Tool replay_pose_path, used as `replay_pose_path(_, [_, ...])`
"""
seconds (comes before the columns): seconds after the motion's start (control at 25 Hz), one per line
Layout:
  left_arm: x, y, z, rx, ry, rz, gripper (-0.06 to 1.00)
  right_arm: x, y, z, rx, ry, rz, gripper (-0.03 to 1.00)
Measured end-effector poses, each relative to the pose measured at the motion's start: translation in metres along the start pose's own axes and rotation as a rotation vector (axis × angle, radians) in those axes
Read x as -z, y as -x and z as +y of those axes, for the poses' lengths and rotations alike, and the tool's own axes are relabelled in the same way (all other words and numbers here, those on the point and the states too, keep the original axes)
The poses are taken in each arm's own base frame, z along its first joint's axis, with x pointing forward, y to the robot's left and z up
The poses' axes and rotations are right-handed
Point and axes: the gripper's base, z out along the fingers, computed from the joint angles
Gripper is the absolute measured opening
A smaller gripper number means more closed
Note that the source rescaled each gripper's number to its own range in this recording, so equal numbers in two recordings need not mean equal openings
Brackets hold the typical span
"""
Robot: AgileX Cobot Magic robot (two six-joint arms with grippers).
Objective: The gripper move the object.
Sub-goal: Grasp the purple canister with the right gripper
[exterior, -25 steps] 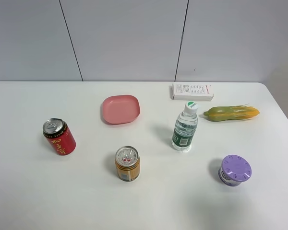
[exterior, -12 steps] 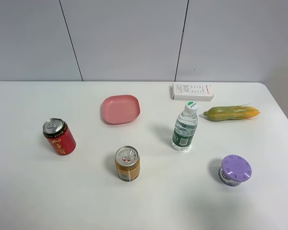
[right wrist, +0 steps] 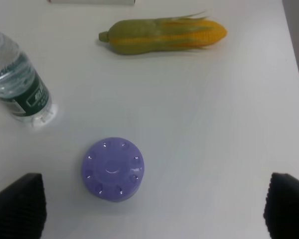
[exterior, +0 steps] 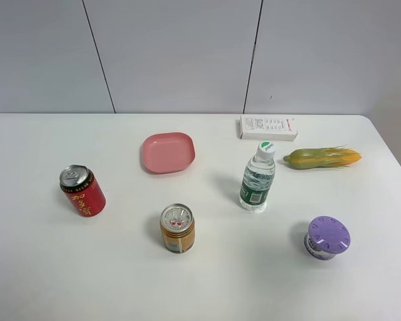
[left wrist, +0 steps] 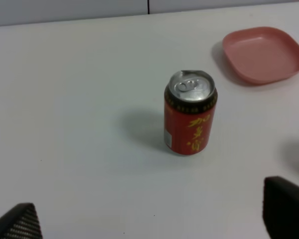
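Observation:
The purple-lidded tub [exterior: 327, 237] stands on the white table at the front right. It also shows in the right wrist view [right wrist: 113, 169], lid up, well ahead of the right gripper [right wrist: 152, 209]. That gripper's black fingertips [right wrist: 20, 204] sit far apart at the frame's corners, open and empty. The left gripper [left wrist: 149, 219] is open too, its fingertips [left wrist: 284, 206] wide apart, with the red can [left wrist: 190, 112] ahead of it. Neither gripper shows in the exterior high view.
A red can [exterior: 82, 190] stands at the left, a gold can [exterior: 177, 228] front centre, a pink plate [exterior: 168, 152] behind it. A water bottle [exterior: 257, 176], an ear of corn [exterior: 323, 158] and a white box [exterior: 268, 127] stand at the right rear.

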Motion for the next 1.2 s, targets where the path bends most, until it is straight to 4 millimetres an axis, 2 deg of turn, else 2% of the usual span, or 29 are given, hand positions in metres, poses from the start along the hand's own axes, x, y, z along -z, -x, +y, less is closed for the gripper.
replay_pose_path(0.16, [0.0,0.0,0.0,0.0,0.0,0.0,1.0,0.0,0.046,0.002,-0.003,0.003,0.093,0.92])
replay_pose_path(0.28, [0.0,0.0,0.0,0.0,0.0,0.0,1.0,-0.014,0.076,0.003,-0.007,0.001,0.138,0.92])
replay_pose_path(0.36, [0.0,0.0,0.0,0.0,0.0,0.0,1.0,-0.03,0.088,0.005,-0.019,0.014,0.19,0.92])
replay_pose_path(0.48, [0.0,0.0,0.0,0.0,0.0,0.0,1.0,-0.057,0.095,0.006,-0.027,0.023,0.286,0.92])
replay_pose_path(0.68, [0.0,0.0,0.0,0.0,0.0,0.0,1.0,-0.099,0.098,0.007,-0.029,0.018,0.433,0.92])
replay_pose_path(0.92, [0.0,0.0,0.0,0.0,0.0,0.0,1.0,-0.132,0.096,0.008,-0.038,0.027,0.543,0.92])
replay_pose_path(1.04, [0.0,0.0,0.0,0.0,0.0,0.0,1.0,-0.144,0.083,0.009,-0.043,0.036,0.611,0.92])
replay_pose_path(1.2, [0.0,0.0,0.0,0.0,0.0,0.0,1.0,-0.157,0.05,0.008,-0.031,0.036,0.723,0.92])
